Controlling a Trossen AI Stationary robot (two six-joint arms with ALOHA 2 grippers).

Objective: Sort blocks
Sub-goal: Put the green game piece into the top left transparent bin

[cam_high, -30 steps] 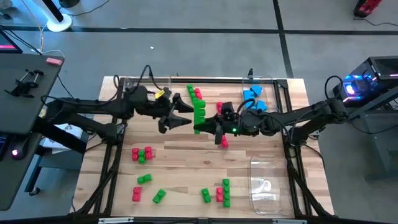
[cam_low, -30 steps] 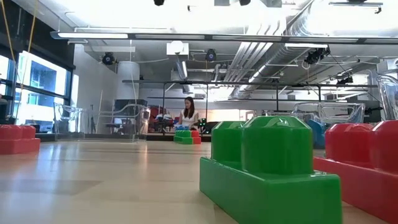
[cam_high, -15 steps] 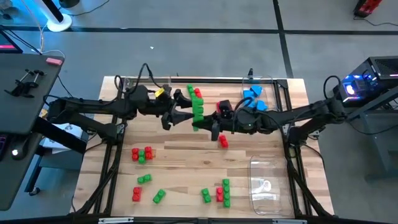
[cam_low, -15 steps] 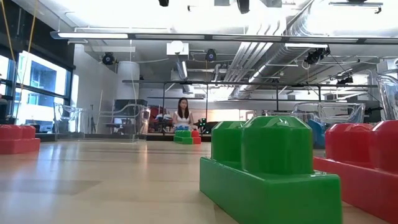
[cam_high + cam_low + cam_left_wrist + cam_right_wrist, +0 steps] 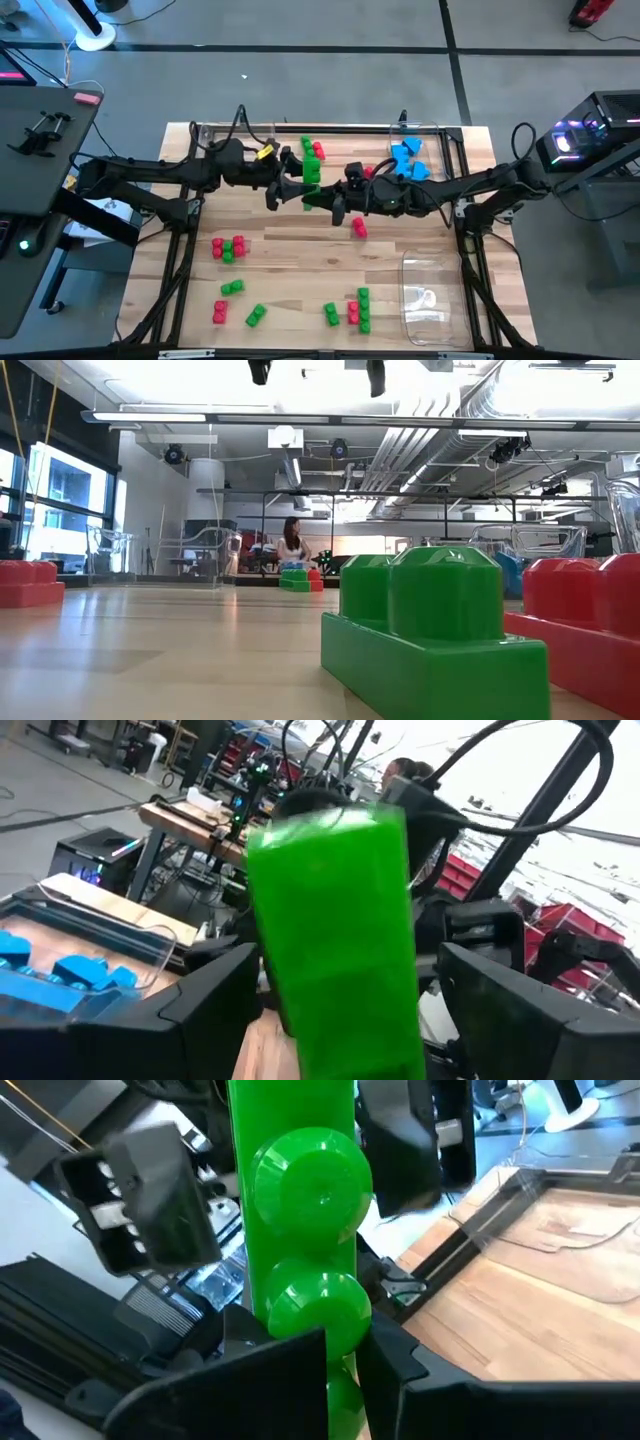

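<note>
In the high view a stack of green blocks [image 5: 311, 175] hangs over the table's middle between both grippers. My right gripper [image 5: 328, 203] comes from the right and is shut on it. My left gripper [image 5: 293, 186] comes from the left and is open. Its fingers [image 5: 200, 1010] stand on either side of the green stack [image 5: 335, 920]; whether they touch it, I cannot tell. Red blocks [image 5: 318, 150] lie just beyond the stack. Blue blocks [image 5: 405, 158] lie in the far right tray. Other red and green blocks [image 5: 228, 247] lie on the table's near half. My right gripper [image 5: 340, 1370] pinches the green stack between its two fingers at the stack's nearer end [image 5: 335, 1330]. The fingers come level from the table's right and lie across the stack. The stack [image 5: 300, 1230] is lifted clear of the table and sticks out past the fingers.
A single red block [image 5: 358, 228] lies below the right arm. A clear tray [image 5: 430, 290] sits near the right near corner, another [image 5: 235, 130] at the far left edge. Block groups lie at the near edge [image 5: 350, 310], close to the low camera [image 5: 430, 630]. A person sits in the room behind.
My right gripper has moved toward the table's left, carrying the green stack up to my left gripper, so that the stack now stands between the left fingers. The left arm has barely moved.
</note>
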